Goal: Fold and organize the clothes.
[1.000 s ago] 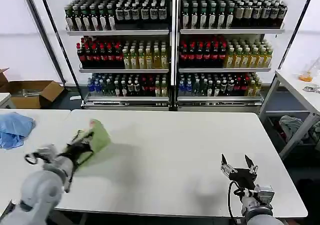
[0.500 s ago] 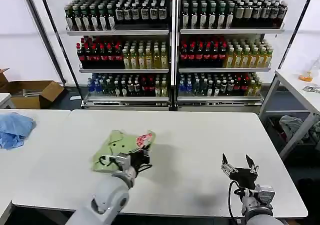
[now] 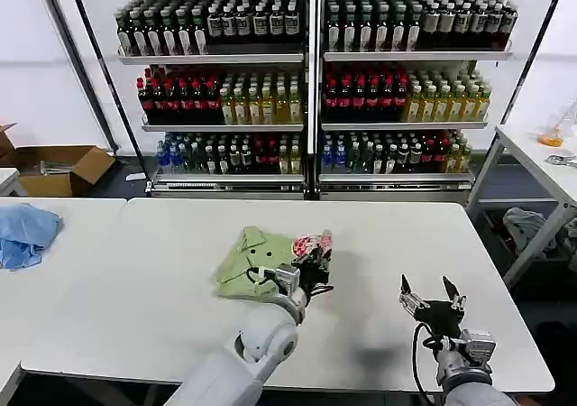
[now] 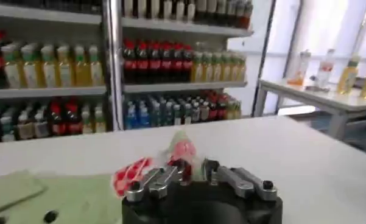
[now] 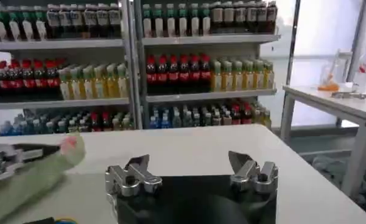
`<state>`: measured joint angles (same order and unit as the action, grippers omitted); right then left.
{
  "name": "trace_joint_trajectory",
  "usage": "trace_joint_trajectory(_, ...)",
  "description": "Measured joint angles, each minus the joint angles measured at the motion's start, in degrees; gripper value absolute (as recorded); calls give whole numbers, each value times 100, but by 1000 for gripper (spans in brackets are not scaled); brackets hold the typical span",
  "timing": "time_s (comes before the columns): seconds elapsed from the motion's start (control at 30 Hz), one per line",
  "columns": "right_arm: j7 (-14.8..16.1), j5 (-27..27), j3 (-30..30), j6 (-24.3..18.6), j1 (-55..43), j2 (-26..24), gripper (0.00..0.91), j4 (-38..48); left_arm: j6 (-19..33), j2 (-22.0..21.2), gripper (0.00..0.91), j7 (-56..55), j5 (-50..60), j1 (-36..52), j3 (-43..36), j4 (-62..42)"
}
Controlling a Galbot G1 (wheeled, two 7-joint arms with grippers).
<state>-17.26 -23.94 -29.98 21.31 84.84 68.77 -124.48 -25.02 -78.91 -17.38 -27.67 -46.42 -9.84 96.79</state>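
Right claw (image 3: pixel 431 303), idle at near worktop (image 3: pixel 406 235) edge, jaws spread; left claw (image 3: pixel 311 266), clamped on the polo shirt (image 3: pixel 257 262), has dragged it from far left to centre, ready for spreading.

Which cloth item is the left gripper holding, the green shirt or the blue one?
The green shirt, mid-table: the left gripper is shut on its red-and-white print. The blue cloth lies untouched on the far-left table.
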Motion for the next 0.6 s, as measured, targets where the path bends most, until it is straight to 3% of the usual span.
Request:
trace_joint_trajectory(0.3,-65,-317,376,129,-375,-10,907,213,628,204,907,167,-52,-236,330,369)
trace_joint_trajectory(0.6,-268,-1125,1154,353,-1300,195,907,884,1052,861,907,179,-32,-1011,1404,1026)
